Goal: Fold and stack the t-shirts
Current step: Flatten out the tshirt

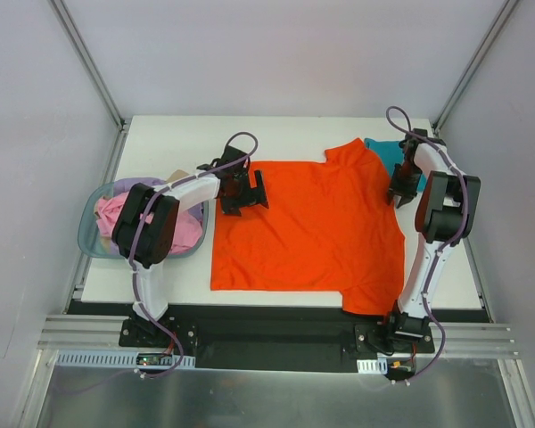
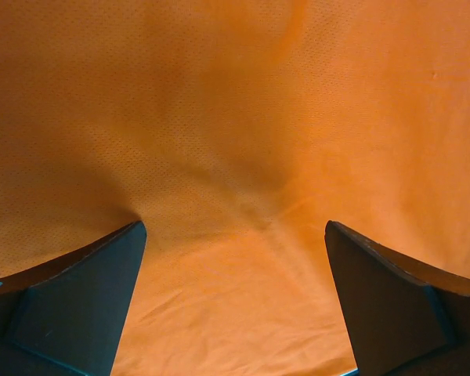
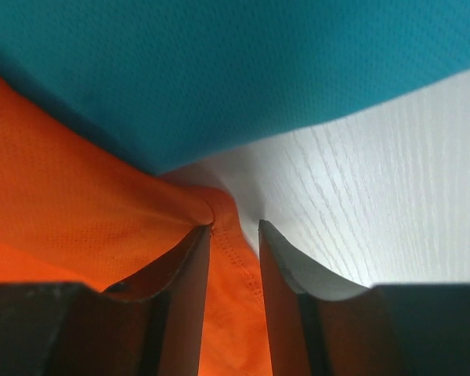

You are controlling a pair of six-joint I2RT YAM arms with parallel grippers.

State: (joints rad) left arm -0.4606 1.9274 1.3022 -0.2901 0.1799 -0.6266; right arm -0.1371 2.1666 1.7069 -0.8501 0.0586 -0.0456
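Dark fingers [image 3: 184, 313] of the right claw [image 3: 235, 231] fill the bottom of the right wrist view. They are almost closed and pinch a thin fold of the orange shirt [image 3: 78, 211] at its stitched edge. Just past the tips lies the teal shirt [image 3: 219, 70]. The two shirts meet there, and I cannot tell which one is on top. Bare white surface [image 3: 392, 180] shows beside the pinch.

From above, the orange shirt [image 1: 308, 227] lies spread out flat in the middle of the surface [image 1: 285, 134]. Its near right corner hangs a little over the near edge. The right claw [image 1: 401, 189] is at the shirt's right side, near the sleeve. The teal shirt [image 1: 385, 153] peeks out behind that sleeve, toward the far right corner.

The left claw [image 1: 243, 192] is at the shirt's far left corner. Its fingers [image 2: 78, 298] are spread wide, low over the orange cloth [image 2: 243, 117], and they hold nothing.

A wide bare strip runs along the far edge, and a thinner one along the right edge. On the left, a blue basket [image 1: 87, 239] sits at the edge with a pink shirt [image 1: 116, 214] inside. Only a thin strip of white lies between the basket and the orange shirt.
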